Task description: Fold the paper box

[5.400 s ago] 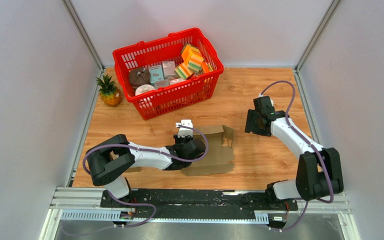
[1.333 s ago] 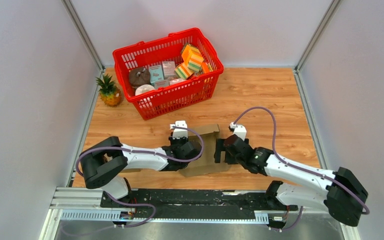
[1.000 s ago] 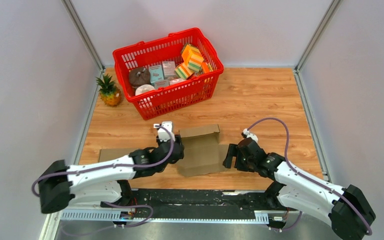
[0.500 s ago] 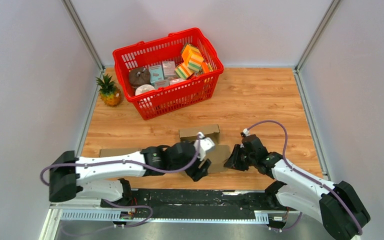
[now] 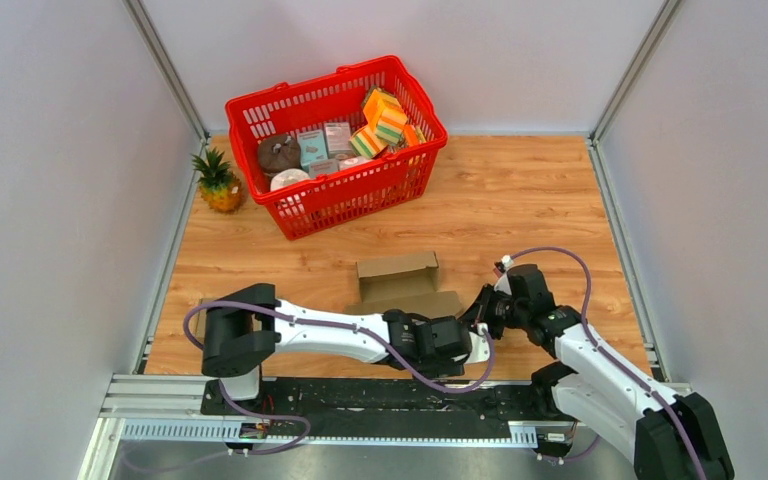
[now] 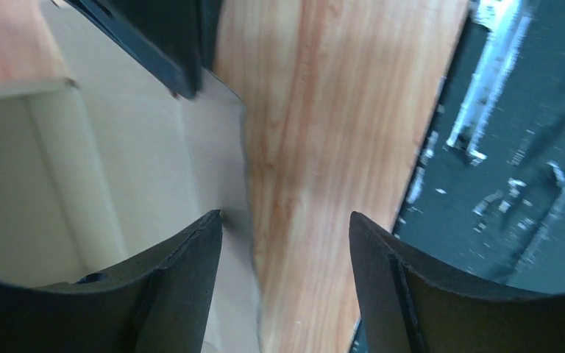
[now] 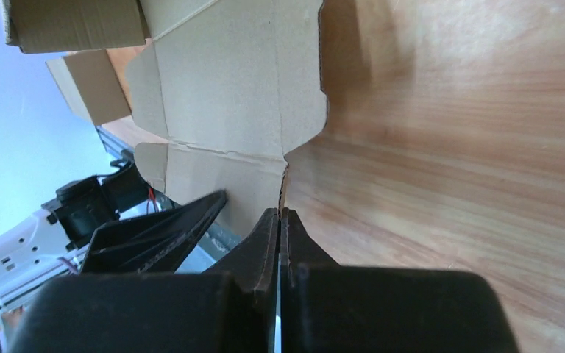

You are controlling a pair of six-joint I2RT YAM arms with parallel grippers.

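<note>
Judging by the paper box (image 5: 400,285) at lower centre of the overhead frame, we have the walls up and the lid and its flaps left to fold, our left gripper (image 6: 283,235) gaping empty over its edge, our right gripper (image 7: 279,217) closed at a flap corner, hold unclear.

— What do we see on the wooden surface (image 5: 520,190)?
— A red basket (image 5: 360,190) holding striped sponges (image 5: 385,120) and small boxes (image 5: 325,142); we find a pineapple (image 5: 220,183) just beside it.
</note>
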